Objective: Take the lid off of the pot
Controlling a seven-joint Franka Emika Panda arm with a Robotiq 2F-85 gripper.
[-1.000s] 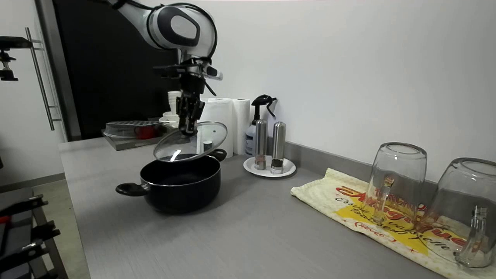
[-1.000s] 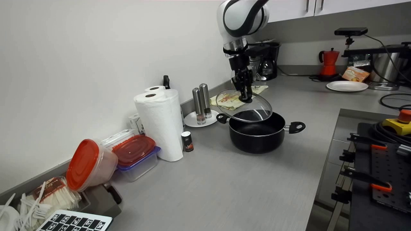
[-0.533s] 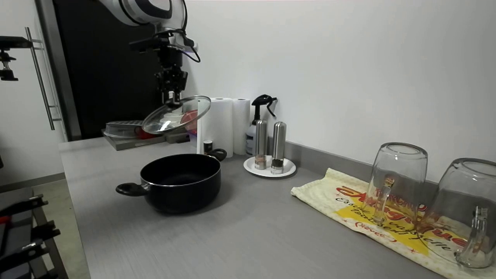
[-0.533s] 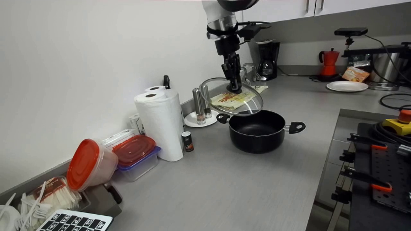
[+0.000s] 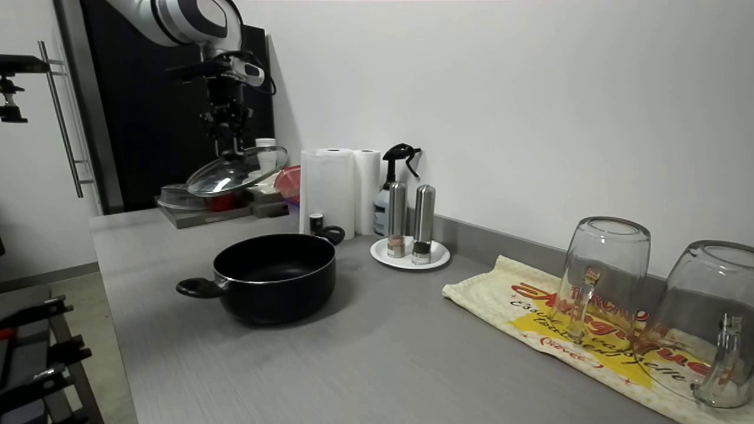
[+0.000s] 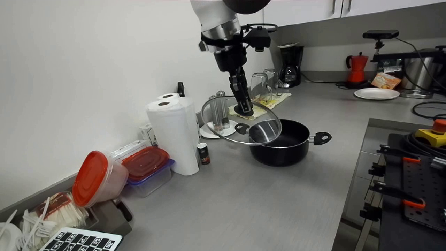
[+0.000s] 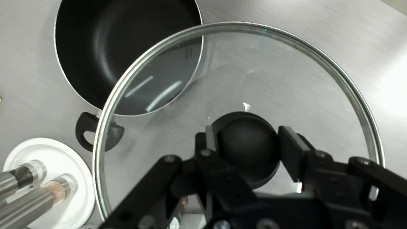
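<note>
Above the counter [image 5: 389,359], the lid [image 5: 238,173] tilts, knob [image 7: 248,143] up.

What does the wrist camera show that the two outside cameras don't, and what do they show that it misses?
Only the wrist view shows a tiny green spot on the lid and a close top-down look at the hand closed on the knob.

Only the two exterior views show the arm, the mugs and the second handle of the pot.

All three share the lid, held off the open pot, and the mills on the plate.
</note>
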